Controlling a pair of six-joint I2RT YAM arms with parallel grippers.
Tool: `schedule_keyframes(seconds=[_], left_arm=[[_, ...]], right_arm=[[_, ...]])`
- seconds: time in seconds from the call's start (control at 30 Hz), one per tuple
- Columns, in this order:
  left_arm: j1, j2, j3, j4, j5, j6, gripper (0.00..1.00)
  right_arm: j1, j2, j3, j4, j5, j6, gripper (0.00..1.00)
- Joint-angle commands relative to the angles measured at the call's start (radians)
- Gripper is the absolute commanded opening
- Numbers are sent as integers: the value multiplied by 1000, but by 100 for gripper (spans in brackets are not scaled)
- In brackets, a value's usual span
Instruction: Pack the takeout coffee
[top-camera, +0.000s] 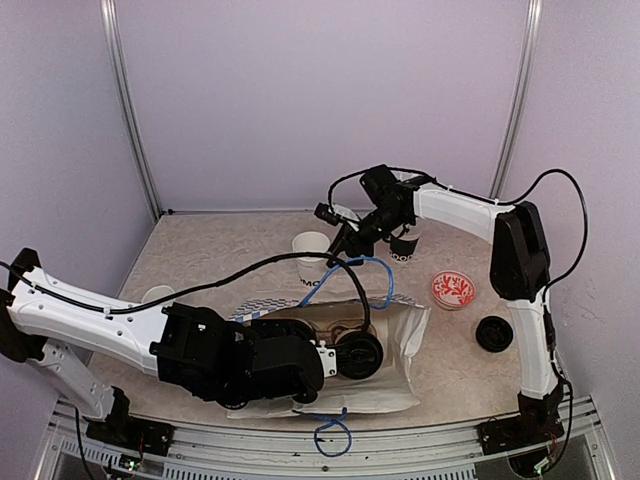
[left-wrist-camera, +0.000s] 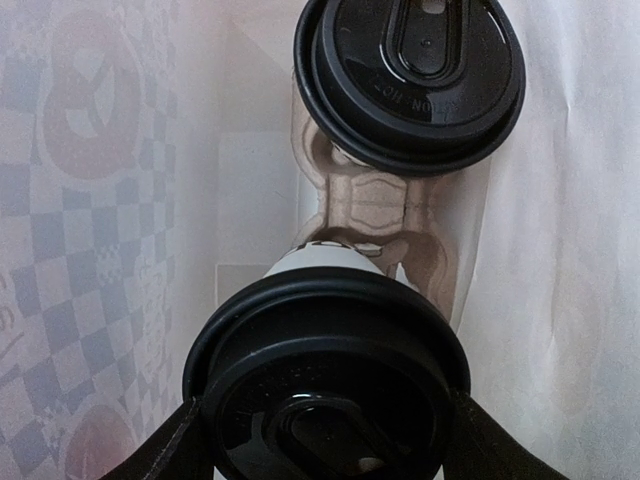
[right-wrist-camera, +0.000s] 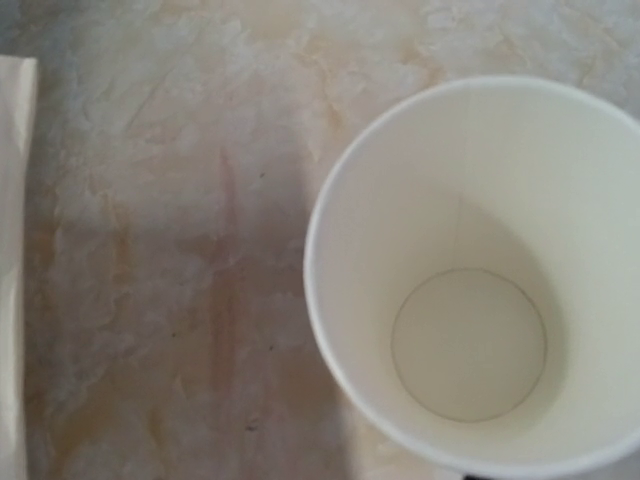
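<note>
Two white takeout coffee cups with black lids sit in a brown cardboard carrier inside a white paper bag that lies on the table. My left gripper reaches into the bag. Its fingers press both sides of the near cup's lid. The far lidded cup stands free. An open, empty white cup with black lettering stands behind the bag and fills the right of the right wrist view. My right gripper hovers just right of its rim; its fingers are hidden.
A dark-banded cup stands partly hidden behind the right arm. A red patterned dish and a loose black lid lie at the right. Another white cup peeks out behind the left arm. Blue bag handles curl over the bag.
</note>
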Motion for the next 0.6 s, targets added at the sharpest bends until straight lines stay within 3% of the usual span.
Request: schedule_keyframes(seconds=[0.0,0.57], left_arm=[[-5,-34,-27,9,18,26,48],[31,-26,-94,101,-10,105,47]], right_arm=[[8,44,47,-36,-24,9,60],[70,142,96,-144,-68,-41,60]])
